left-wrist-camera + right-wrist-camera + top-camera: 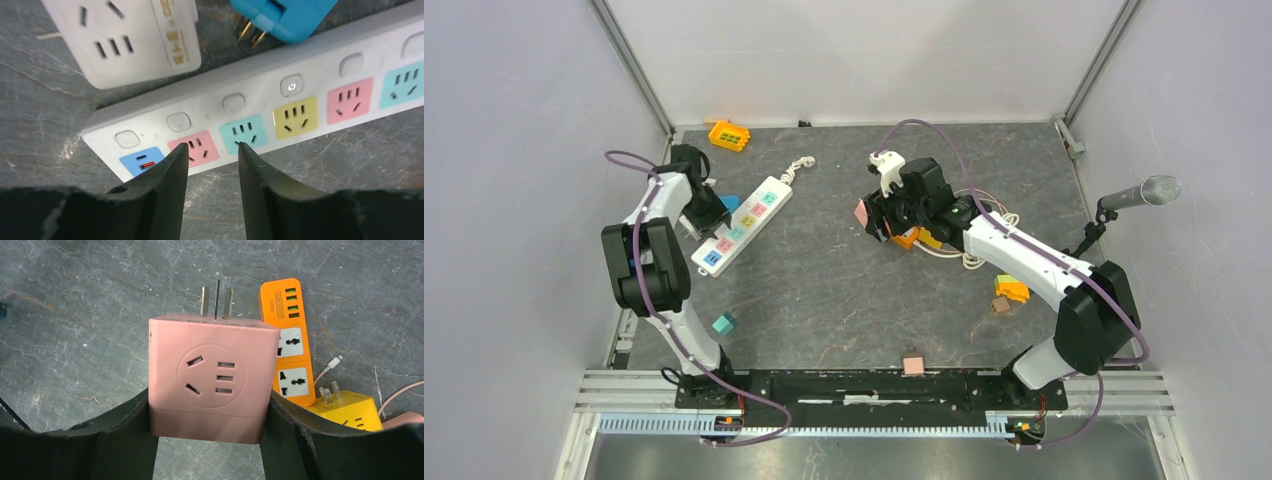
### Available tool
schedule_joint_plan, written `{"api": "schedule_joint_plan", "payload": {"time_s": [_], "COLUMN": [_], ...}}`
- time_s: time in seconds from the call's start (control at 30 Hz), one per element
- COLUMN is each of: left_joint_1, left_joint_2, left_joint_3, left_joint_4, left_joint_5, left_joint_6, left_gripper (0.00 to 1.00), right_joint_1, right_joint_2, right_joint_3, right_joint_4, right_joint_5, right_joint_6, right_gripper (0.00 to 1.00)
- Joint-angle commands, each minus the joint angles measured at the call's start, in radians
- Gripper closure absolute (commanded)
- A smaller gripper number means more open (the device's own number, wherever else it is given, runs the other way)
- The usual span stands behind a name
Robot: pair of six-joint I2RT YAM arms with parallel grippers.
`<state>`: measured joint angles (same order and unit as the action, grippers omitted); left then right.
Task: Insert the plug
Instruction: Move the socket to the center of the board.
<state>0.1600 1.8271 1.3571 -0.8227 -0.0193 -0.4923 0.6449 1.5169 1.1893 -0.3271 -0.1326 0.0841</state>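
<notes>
My right claw (207, 402) pinches the pink plug (212, 367) by its sides, prongs pointing away from my wrist, mid-bench (844, 300) toward the far edge. The power strip (742, 226) lies well to its left, by the bench's left edge, its long axis slanting near-left to far-right. My left claw (212, 147) hovers over it, part spread and empty.

Pink plug (212, 377) gripped between jaws — prongs outward, orange strip (290, 342) beside
</notes>
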Motion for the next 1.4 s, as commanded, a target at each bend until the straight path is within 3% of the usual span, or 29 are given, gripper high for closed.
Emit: {"api": "schedule_joint_plan", "payload": {"time_s": [0.0,0.13,0.33,0.57,0.93,1.03,1.2,1.37], "left_joint_1": [0.020,0.042,0.047,0.047,-0.006,-0.064,-0.189,-0.209], "left_joint_2": [-0.015,0.010,0.095,0.159,0.079,0.009,-0.053,-0.123], "left_joint_3": [0.065,0.082,0.145,0.157,-0.016,-0.104,-0.151,-0.125], "left_joint_4": [0.034,0.024,-0.031,-0.064,-0.038,0.012,0.020,0.021], "left_joint_5": [-0.075,-0.103,-0.145,-0.170,0.005,0.095,0.085,0.023], "left_joint_6": [-0.059,-0.071,-0.066,-0.074,-0.039,-0.039,-0.050,-0.048], "left_gripper": [0.53,0.58,0.75,0.79,0.87,0.87,0.83,0.56], "right_joint_1": [-0.005,-0.005,-0.007,-0.008,-0.012,-0.011,-0.015,-0.017], "right_joint_2": [0.004,0.019,0.041,0.047,0.047,0.049,0.052,0.043], "right_joint_3": [0.057,0.068,0.084,0.082,0.082,0.082,0.092,0.091], "right_joint_4": [0.028,0.026,0.015,0.011,0.022,0.026,0.021,0.009], "right_joint_5": [-0.016,-0.022,-0.036,-0.052,-0.053,-0.054,-0.050,-0.045], "right_joint_6": [-0.006,-0.009,-0.015,-0.014,-0.004,-0.002,-0.002,-0.004], "right_gripper": [1.00,1.00,1.00,1.00,1.00,1.00,1.00,1.00]}}
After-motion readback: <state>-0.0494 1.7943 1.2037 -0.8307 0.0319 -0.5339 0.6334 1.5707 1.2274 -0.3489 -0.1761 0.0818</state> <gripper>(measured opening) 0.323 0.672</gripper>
